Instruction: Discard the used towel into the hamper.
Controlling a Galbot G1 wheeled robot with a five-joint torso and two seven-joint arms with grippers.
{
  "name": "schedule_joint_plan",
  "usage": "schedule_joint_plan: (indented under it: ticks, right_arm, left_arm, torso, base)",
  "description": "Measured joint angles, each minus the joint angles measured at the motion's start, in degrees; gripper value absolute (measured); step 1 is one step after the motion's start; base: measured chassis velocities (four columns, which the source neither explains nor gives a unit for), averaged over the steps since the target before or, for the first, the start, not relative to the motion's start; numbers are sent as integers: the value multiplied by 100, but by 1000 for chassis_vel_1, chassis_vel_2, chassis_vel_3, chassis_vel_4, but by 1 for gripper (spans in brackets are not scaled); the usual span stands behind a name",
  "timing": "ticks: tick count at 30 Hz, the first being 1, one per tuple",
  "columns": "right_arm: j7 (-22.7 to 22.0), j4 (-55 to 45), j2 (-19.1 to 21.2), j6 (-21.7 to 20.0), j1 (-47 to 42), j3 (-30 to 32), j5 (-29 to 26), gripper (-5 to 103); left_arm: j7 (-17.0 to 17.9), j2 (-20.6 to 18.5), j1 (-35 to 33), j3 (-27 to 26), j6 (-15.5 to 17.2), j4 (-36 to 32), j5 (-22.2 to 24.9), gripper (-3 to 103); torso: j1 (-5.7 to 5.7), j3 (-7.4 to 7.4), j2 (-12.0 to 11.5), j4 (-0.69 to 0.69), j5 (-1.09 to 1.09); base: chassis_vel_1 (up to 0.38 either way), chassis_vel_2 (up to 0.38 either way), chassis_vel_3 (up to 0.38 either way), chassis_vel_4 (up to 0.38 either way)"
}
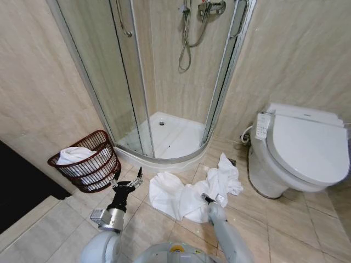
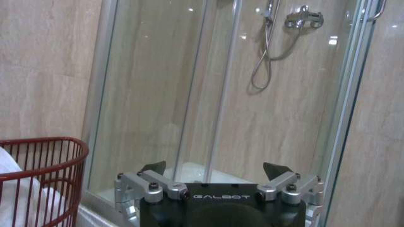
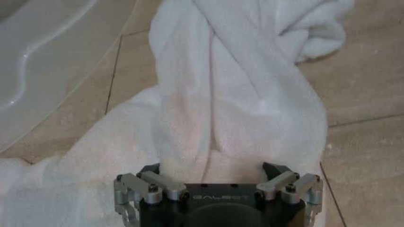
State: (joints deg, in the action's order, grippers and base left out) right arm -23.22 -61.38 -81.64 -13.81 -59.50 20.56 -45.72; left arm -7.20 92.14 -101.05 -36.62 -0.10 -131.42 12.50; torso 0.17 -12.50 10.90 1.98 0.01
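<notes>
White towel (image 1: 189,192) on floor, R pincer (image 1: 210,199) open on it.

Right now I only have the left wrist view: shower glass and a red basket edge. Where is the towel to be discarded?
Observer: The towel lies crumpled on the floor tiles in front of the shower, between the hamper and the toilet.
Operator: Is the right gripper on it?
Observer: The right gripper is down at the towel, fingers open on either side of a raised fold, not closed.
Operator: Is the hamper empty?
Observer: No, white cloth already sits inside it.
Operator: And the left gripper?
Observer: The left gripper is open beside the hamper, holding nothing.
</notes>
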Motion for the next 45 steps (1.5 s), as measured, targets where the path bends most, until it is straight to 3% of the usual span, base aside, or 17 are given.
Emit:
schedule_joint_plan:
  ticks: [3,7,10,16,26,32,38,45]
  right_arm:
    - [125,5,36,-24,2,1,-59,102]
    - [321,-22,65,-38,1,-25,-70,93]
    - [462,29,67,-28,14,-32,-62,77]
    - [618,71,97,15,-37,-13,-30,60]
    - [705,25,152,74,-112,83,52,18]
    - [758,-59,170,113,-193,102,99,7]
    - [837,-110,236,168,-251,137,170,7]
    - [1178,-396,343,531,-574,278,926,7]
  left_arm:
    - [0,0,0,0,0,0,0,100]
    - [0,0,0,0,0,0,0,100]
    - [0,0,0,0,0,0,0,100]
    - [0,0,0,0,0,0,0,100]
    - [0,0,0,0,0,0,0,100]
    - [0,0,0,0,0,0,0,100]
    - [0,0,0,0,0,0,0,100]
    - [0,0,0,0,0,0,0,100]
  torso:
    - [0,0,1,0,-1]
    - [1,-1,2,0,0]
    - [1,-2,4,0,-1]
    - [2,-3,5,0,-1]
    - [2,-4,6,0,-1]
    - [3,-5,7,0,0]
    - [3,-5,7,1,-1]
    - [3,-5,8,1,0]
  base:
    - [0,0,0,0]
    - [0,0,0,0]
    - [0,0,0,0]
    - [0,0,0,0]
    - [0,0,0,0]
    - [0,0,0,0]
    - [0,0,0,0]
    - [0,0,0,0]
